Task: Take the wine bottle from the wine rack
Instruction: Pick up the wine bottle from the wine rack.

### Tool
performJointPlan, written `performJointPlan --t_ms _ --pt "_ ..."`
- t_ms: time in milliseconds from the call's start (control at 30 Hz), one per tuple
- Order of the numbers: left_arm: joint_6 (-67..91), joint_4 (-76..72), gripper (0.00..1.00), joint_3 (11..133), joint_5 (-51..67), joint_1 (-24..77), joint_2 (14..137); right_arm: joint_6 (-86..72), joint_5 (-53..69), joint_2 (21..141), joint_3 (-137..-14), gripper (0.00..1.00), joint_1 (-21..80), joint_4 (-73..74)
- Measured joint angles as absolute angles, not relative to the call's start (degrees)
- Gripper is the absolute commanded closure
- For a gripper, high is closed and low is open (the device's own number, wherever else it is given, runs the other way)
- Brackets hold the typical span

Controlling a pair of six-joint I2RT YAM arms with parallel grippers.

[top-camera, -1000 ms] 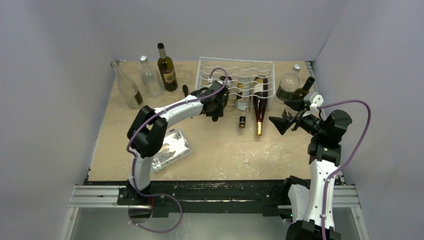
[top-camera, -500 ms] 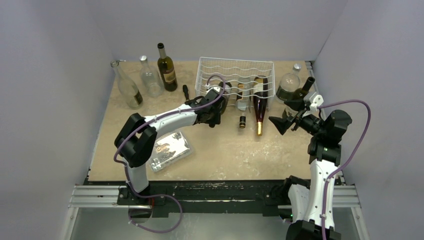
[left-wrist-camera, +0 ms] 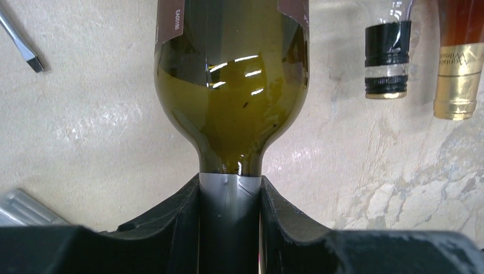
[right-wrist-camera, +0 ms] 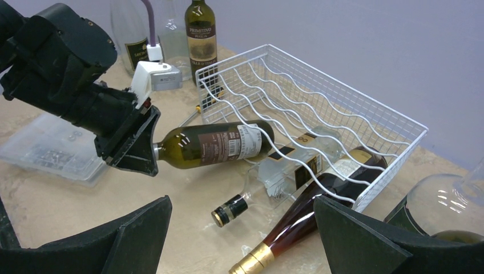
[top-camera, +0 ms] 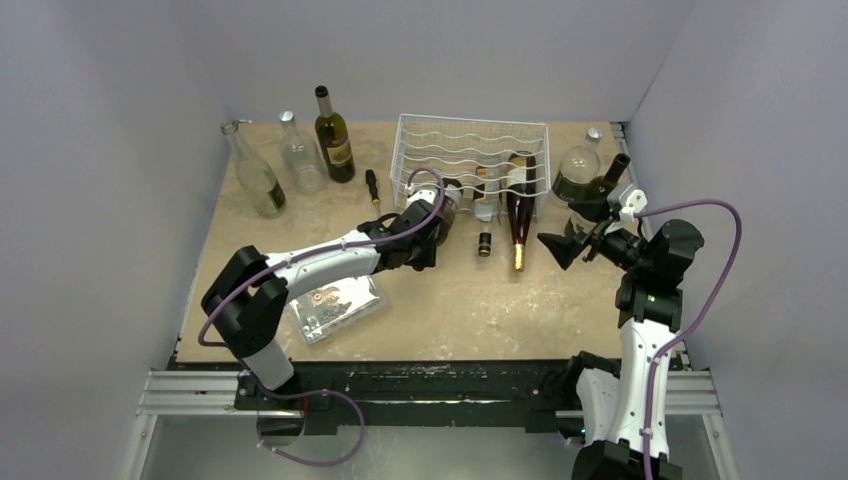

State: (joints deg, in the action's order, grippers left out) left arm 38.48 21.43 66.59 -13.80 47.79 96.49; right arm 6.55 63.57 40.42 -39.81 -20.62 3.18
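Gripping the green wine bottle [left-wrist-camera: 231, 108] by its neck, my left claw [left-wrist-camera: 230, 194] clamped shut there, I have only its base under the front wires of the wine rack [right-wrist-camera: 365, 108]; heavy, rigid, slick, breakable glass suits this neck hold, my right claw [top-camera: 558, 246] wide open

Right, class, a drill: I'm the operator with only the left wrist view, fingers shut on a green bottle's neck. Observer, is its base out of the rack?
Observer: No. The green bottle has its base end under the wine rack's front wire row.
Operator: Where's the other arm?
Observer: The right gripper is open, empty, by the rack's front right corner.
Operator: Anything standing nearby?
Observer: Three upright bottles stand left of the rack, at the back.
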Motion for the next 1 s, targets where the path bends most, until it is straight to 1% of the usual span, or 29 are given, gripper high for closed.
performJointPlan --t_ms 400,667,1000 --pt "40.62 21.56 1.00 60.03 -15.66 51.44 89.97 6.70 63.57 40.42 -39.81 0.01 -20.62 3.18" --pt "41.95 23.90 1.00 56.97 -16.58 53.98 85.89 6.92 63.61 40.42 -39.81 0.01 -20.62 3.18" --pt "44.05 28.16 1.00 51.94 -17.65 56.12 77.82 8.73 64.18 40.49 -38.98 0.01 -20.62 3.40"
